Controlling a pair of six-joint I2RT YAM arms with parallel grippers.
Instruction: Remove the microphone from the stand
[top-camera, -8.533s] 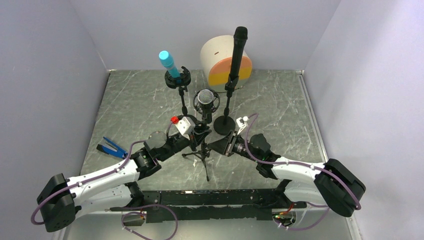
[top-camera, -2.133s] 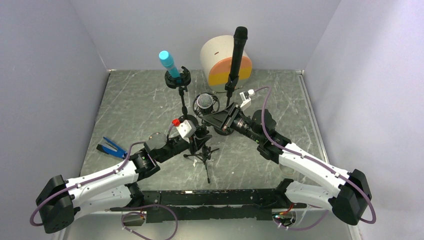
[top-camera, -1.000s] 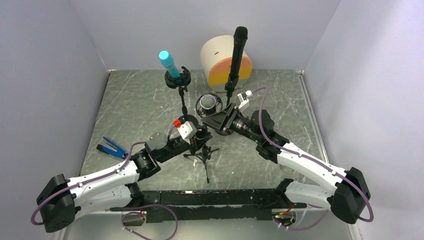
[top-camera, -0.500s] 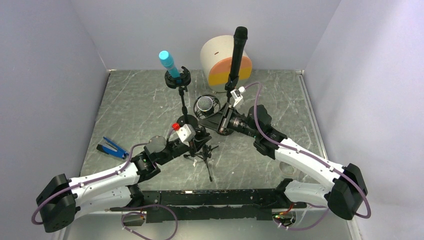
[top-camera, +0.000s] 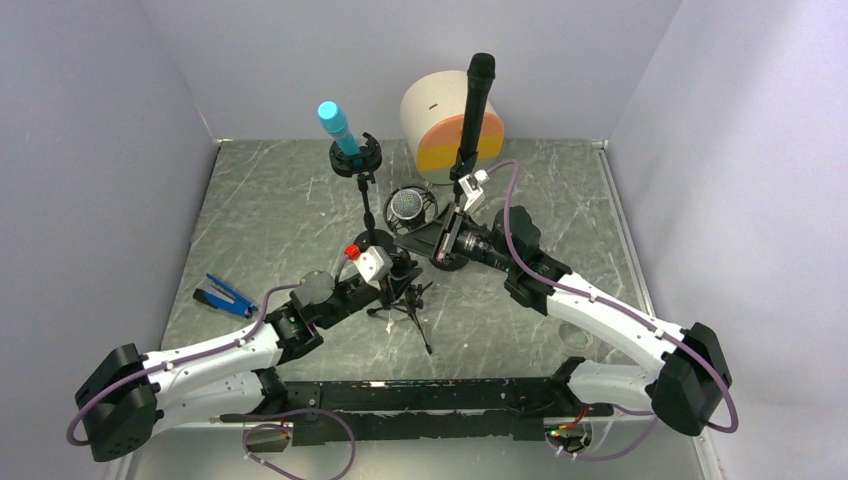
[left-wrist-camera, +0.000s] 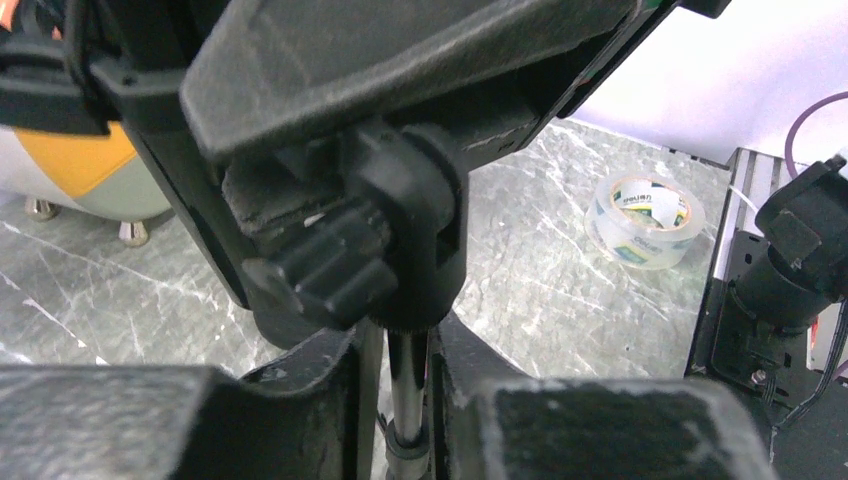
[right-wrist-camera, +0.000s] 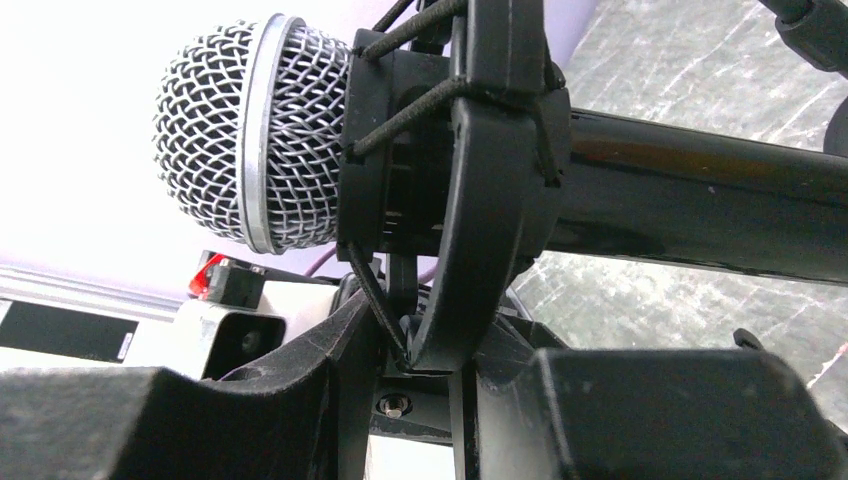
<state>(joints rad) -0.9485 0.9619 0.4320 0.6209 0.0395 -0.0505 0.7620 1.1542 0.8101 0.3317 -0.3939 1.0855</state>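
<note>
My right end effector (right-wrist-camera: 420, 350) clamps the mount ring (right-wrist-camera: 495, 150); left end effector (left-wrist-camera: 397, 342): can't tell. The microphone (right-wrist-camera: 245, 130) looks rigid, weighty; I'd grab its barrel (right-wrist-camera: 700, 195).

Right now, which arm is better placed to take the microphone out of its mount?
Right. The right pincer is closed on the shock mount just behind the microphone head, so it probably can work the microphone free. The left pincer sits low around the stand pole, better for steadying.
</note>
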